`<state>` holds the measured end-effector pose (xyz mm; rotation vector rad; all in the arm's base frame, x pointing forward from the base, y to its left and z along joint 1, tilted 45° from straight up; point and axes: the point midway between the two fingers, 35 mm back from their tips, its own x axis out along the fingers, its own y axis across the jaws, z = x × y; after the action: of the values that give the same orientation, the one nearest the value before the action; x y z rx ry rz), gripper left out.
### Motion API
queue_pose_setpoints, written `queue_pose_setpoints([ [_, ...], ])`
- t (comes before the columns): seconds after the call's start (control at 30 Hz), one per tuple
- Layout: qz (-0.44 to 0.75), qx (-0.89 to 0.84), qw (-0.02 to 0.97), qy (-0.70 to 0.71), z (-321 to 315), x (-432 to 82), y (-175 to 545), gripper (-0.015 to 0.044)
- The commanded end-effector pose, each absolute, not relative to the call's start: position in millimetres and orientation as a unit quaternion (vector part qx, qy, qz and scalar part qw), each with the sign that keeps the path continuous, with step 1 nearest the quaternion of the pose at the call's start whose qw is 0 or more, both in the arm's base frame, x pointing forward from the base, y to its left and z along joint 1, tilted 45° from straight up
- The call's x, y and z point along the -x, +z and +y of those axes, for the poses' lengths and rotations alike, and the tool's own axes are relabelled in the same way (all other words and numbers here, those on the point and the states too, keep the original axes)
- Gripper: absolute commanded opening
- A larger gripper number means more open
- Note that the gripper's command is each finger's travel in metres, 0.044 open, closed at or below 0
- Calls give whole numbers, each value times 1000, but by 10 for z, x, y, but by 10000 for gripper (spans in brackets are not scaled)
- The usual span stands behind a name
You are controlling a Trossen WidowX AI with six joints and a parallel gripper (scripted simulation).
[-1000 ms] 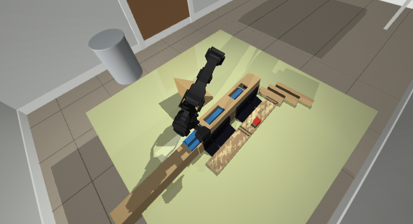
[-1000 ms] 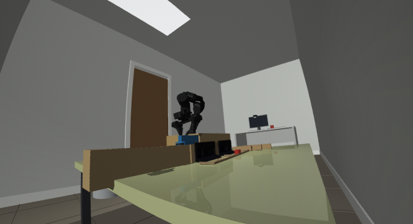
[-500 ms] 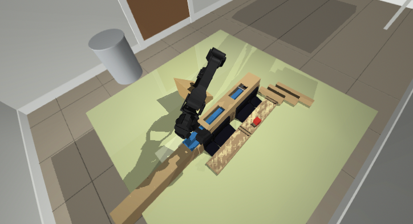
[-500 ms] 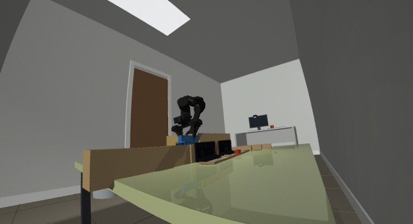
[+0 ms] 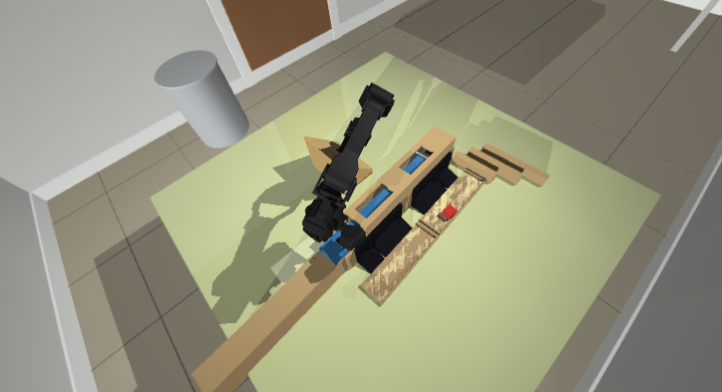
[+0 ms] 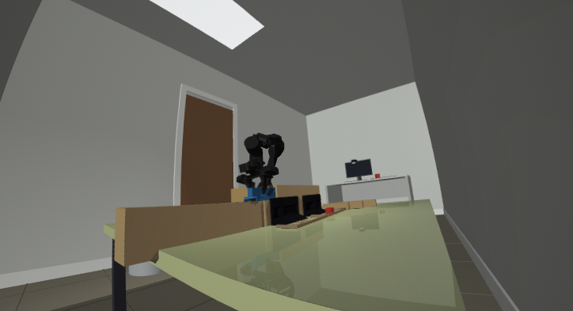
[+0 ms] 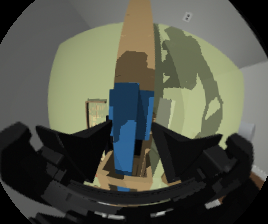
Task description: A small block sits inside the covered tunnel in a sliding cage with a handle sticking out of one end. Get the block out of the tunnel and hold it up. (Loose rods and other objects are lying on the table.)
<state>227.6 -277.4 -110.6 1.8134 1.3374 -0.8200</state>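
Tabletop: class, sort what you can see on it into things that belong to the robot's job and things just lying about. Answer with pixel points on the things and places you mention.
Belong to the job:
- wooden tunnel (image 5: 399, 185)
- blue sliding cage with its handle (image 5: 333, 248) (image 6: 260, 194) (image 7: 125, 135)
- pincer (image 5: 337, 237) (image 7: 132, 123)

Just lying about:
- red block (image 5: 449, 211) (image 6: 329, 210)
- stepped wooden piece (image 5: 515, 169)

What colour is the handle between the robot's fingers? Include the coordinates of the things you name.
Blue (image 5: 334, 251) (image 6: 260, 193) (image 7: 125, 145). The wrist view shows it best.
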Motion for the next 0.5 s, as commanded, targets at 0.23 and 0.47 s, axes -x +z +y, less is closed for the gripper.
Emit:
queue_pose_setpoints([
  [0.23,514,-708,373,-309,-2779,-2361,-1085,208],
  [0.47,514,-709,372,-308,-2698,-2367,-1041,44],
])
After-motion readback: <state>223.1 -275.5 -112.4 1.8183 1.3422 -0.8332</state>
